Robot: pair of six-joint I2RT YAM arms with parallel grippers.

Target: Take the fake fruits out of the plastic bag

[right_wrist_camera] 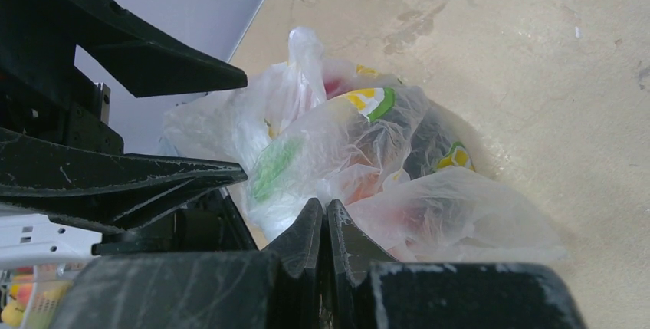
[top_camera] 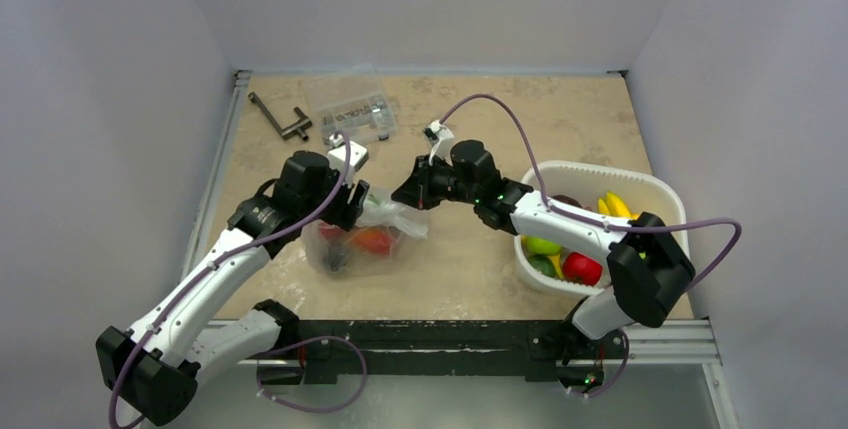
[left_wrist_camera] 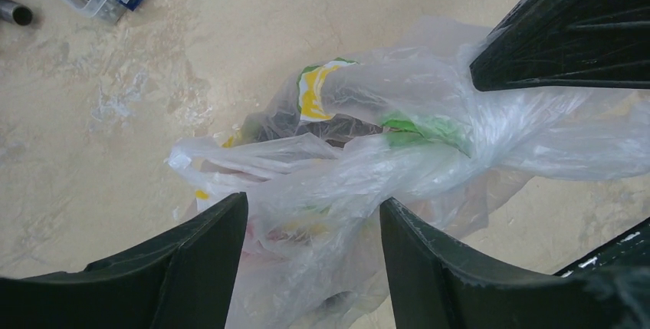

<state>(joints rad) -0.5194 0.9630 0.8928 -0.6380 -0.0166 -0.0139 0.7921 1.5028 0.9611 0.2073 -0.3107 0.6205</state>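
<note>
The left gripper [left_wrist_camera: 314, 268] fills the bottom of its wrist view. Its two dark fingers [left_wrist_camera: 192, 268] stand apart, and a bunched fold of the bag [left_wrist_camera: 368, 152] lies in the gap between them. The film reaches both inner faces, but the jaws are not closed on it.

The right gripper [right_wrist_camera: 326, 218] has its jaws pressed together, tip to tip. The bag's film sits right at the tips. I cannot tell whether any film is nipped between them. In the left wrist view this gripper hangs over the bag's far right part, where the film looks drawn up towards it.

The bag lies crumpled on the table [top_camera: 470, 269], between the two grippers, left of centre and near the front edge. It is clear film with yellow-green slice prints and green patches.

The fruits [top_camera: 372, 240] are inside the bag. An orange-red piece shows through the film in the top view, with a dark mass just left of it. The right wrist view shows red tints and a dark shape behind the film.

A white tub [top_camera: 660, 189] stands well to the right, under the right arm. It holds a banana [top_camera: 615, 206] and a green apple [top_camera: 542, 245], among other pieces.

At the far side of the table sits a clear parts box [top_camera: 350, 109]. A metal bar [top_camera: 280, 121] lies just left of it.
</note>
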